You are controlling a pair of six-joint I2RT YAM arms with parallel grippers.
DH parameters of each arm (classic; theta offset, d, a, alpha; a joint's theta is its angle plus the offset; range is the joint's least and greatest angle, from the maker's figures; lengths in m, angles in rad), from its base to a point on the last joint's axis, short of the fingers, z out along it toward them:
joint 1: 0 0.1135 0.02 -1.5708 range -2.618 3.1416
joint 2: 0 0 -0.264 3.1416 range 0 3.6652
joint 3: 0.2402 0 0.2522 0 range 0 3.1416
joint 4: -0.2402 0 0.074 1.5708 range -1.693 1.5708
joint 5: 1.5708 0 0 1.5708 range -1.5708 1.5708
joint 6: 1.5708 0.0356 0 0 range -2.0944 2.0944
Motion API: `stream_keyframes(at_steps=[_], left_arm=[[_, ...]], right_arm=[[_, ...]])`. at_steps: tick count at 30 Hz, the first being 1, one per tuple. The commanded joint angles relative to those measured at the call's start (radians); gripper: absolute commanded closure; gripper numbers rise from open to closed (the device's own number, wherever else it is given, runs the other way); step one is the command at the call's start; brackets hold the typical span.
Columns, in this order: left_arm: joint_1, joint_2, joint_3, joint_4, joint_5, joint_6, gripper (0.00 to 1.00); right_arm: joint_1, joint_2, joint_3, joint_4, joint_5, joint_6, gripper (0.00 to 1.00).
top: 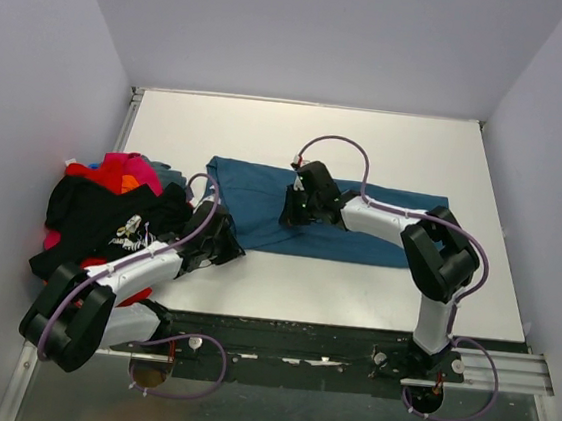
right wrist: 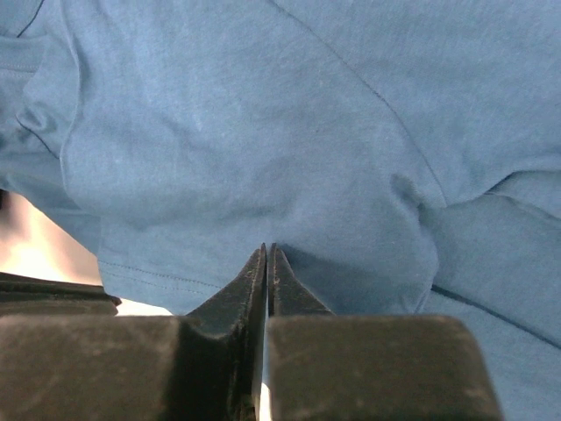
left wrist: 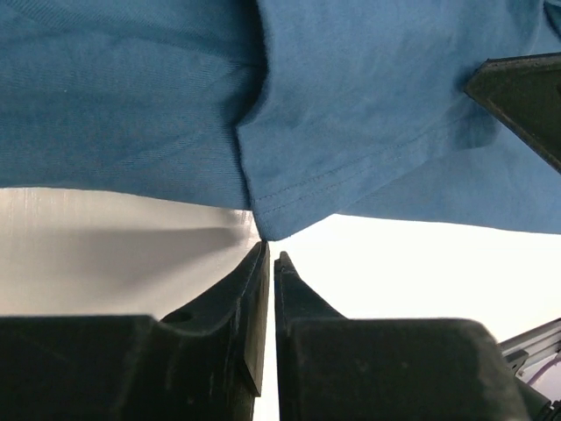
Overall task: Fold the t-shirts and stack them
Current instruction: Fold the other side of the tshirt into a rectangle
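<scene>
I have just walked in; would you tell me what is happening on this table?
Two robot arms are working on a teal-blue t-shirt spread on the white table. The left gripper is shut at the shirt's near left hem corner. The right gripper is shut against the cloth nearer its middle. Whether either really pinches fabric is hard to tell. A loose pile of other shirts, black, red and magenta, lies unfolded at the left edge.
</scene>
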Motion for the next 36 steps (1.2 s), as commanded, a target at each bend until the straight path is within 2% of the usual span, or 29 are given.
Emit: stream_keyframes(at_steps=[1,3,6,9,14,25,29,36], left_arm=[[-0.012,-0.056,0.033,-0.028,-0.009,-0.004,0.8],[-0.013,-0.074,0.044,-0.055,-0.023,0.005,0.76],[-0.013,-0.082,0.058,-0.088,-0.049,0.018,0.59],[-0.013,-0.076,0.055,-0.088,-0.049,0.021,0.53],[-0.013,-0.056,0.041,-0.069,-0.08,0.016,0.48],[-0.013,-0.013,0.042,-0.046,-0.077,0.011,0.47],[-0.013,0.007,0.05,-0.042,-0.075,0.016,0.52],[-0.012,0.032,0.064,-0.037,-0.074,0.021,0.56]], right_arm=[[-0.007,-0.093,-0.048,-0.006,0.101,0.005,0.74],[-0.013,-0.128,-0.082,-0.006,0.127,0.01,0.71],[-0.024,-0.171,-0.128,-0.009,0.156,0.02,0.67],[-0.069,-0.168,-0.145,-0.027,0.138,0.051,0.67],[-0.143,-0.101,-0.151,-0.018,-0.032,0.097,0.68],[-0.152,-0.061,-0.173,0.017,-0.158,0.122,0.64],[-0.152,-0.051,-0.188,0.031,-0.21,0.129,0.65],[-0.152,-0.102,-0.21,0.039,-0.189,0.123,0.67]])
